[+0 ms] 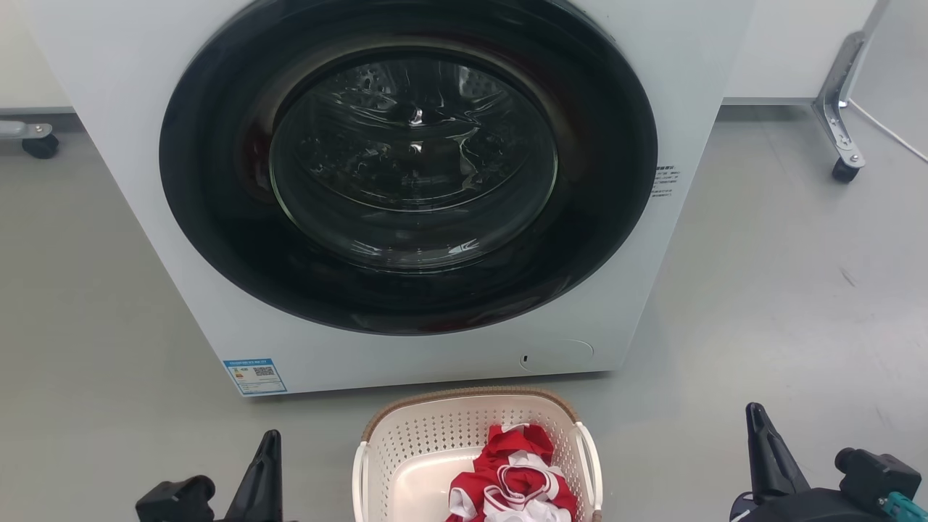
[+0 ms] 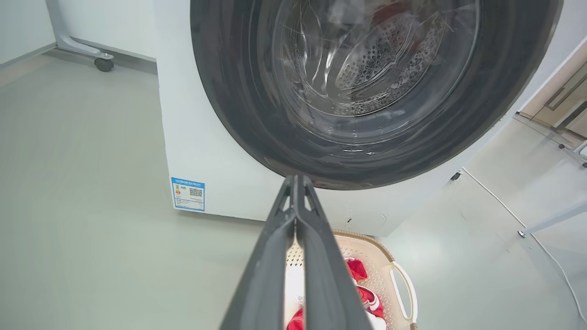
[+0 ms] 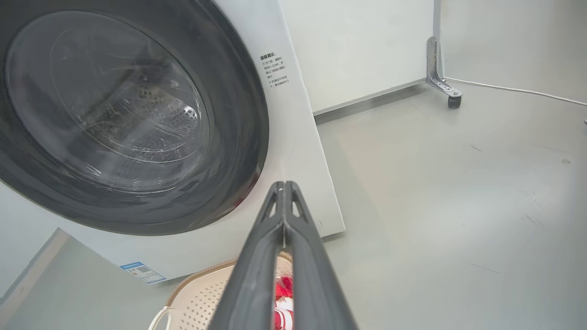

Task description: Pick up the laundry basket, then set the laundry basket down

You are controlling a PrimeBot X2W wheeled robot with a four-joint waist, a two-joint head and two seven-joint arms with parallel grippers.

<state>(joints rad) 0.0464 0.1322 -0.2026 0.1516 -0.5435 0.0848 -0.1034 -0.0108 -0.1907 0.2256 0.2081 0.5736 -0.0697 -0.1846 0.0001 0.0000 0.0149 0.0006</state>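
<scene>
- The left jaws sit low and to the left of the laundry basket (image 1: 428, 442), clear of it. Their two dark fingers (image 2: 275, 256) are pressed together at the tips and hold nothing.
- The basket stands on the grey floor (image 1: 109, 348) between the two pairs of jaws. It is not lifted, so I judge both the pick-up and the set-down are yet to do.
- Its left white handle (image 1: 360, 471) faces the left jaws and its right white handle (image 1: 591, 464) faces the right jaws. Neither handle is touched.
- A red and white garment (image 1: 515, 482) lies loose inside, toward the side of the right jaws. It may shift if the basket tilts.
- The right jaws are to the right of the basket, farther off than the left pair. Their fingers (image 3: 257, 270) are also together and empty. Both pairs would have to part before any grasp.
- Ahead of both jaws, just past the basket's brown far rim (image 1: 464, 395), is a white washing machine (image 1: 409, 167) with its dark round door closed. It leaves little room forward, so a lift looks safer straight up.
- A caster (image 1: 40, 145) sits far beyond the left jaws. A metal leg on a wheel (image 1: 841, 130) and a pale cable (image 1: 895, 138) lie far beyond the right jaws. None of these is in the way.
</scene>
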